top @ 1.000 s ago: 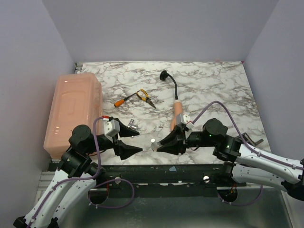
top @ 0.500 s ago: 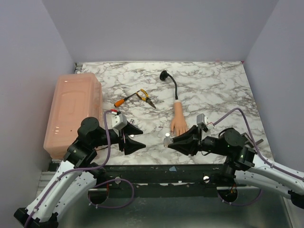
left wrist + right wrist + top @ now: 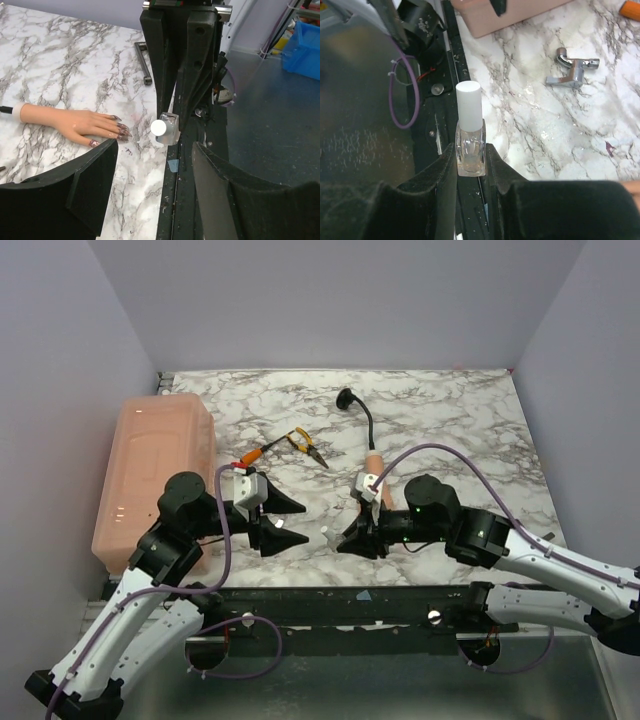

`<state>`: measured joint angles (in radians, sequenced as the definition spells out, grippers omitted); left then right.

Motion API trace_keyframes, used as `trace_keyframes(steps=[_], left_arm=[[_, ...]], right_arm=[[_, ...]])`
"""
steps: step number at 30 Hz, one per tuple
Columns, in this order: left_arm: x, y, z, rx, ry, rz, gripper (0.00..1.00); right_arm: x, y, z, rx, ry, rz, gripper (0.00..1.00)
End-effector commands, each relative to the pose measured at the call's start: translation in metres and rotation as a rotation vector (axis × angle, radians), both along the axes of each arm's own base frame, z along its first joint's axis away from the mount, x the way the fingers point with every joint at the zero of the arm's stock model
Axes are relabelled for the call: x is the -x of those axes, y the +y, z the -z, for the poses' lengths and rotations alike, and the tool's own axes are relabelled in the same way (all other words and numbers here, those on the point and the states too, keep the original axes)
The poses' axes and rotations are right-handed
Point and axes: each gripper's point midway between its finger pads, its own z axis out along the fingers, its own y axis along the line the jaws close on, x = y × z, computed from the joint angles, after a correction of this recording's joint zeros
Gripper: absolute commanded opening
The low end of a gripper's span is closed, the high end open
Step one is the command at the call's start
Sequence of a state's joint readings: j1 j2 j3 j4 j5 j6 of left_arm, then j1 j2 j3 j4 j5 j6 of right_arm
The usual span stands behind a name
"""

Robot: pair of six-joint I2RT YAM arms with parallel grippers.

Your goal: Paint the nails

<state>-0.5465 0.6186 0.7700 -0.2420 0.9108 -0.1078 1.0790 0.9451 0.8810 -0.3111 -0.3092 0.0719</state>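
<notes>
The flesh-coloured mannequin hand (image 3: 65,120) lies flat on the marble table (image 3: 450,430), its dark purplish nails (image 3: 120,132) pointing to the near edge. In the top view only its wrist (image 3: 372,462) shows; my right arm covers the rest. My right gripper (image 3: 342,539) is shut on a small clear nail polish bottle (image 3: 470,142) with a white cap (image 3: 468,102), held tipped over, its cap toward my left gripper, above the table's near edge. The bottle also shows in the left wrist view (image 3: 165,129). My left gripper (image 3: 306,524) is open and empty, facing the bottle from the left, a short way off.
A pink lidded box (image 3: 155,475) stands at the left edge. An orange screwdriver (image 3: 255,453) and yellow pliers (image 3: 304,444) lie behind my left gripper. A black gooseneck stand (image 3: 347,398) holds the hand's wrist. A metal bracket (image 3: 572,70) lies on the marble.
My right gripper swung right with the bottle, then back left, and its arm now covers the mannequin hand. My left gripper moved slightly away from the near edge, still open.
</notes>
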Motion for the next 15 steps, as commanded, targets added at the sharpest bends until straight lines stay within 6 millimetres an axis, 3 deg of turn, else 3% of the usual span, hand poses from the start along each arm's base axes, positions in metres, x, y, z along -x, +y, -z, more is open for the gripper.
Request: trace_keyframes(steps=[1,8,15], left_arm=[[0.007,-0.003,0.008,-0.013,-0.023,0.073,0.62],[0.011,-0.004,0.013,-0.027,-0.008,0.118,0.61],[0.022,-0.003,0.015,-0.027,0.013,0.165,0.57]], right_arm=[[0.02,0.0,-0.004,0.023,-0.025,-0.149,0.0],[0.026,0.011,-0.009,-0.005,-0.053,-0.235,0.0],[0.018,0.024,-0.012,0.008,-0.071,-0.245,0.0]])
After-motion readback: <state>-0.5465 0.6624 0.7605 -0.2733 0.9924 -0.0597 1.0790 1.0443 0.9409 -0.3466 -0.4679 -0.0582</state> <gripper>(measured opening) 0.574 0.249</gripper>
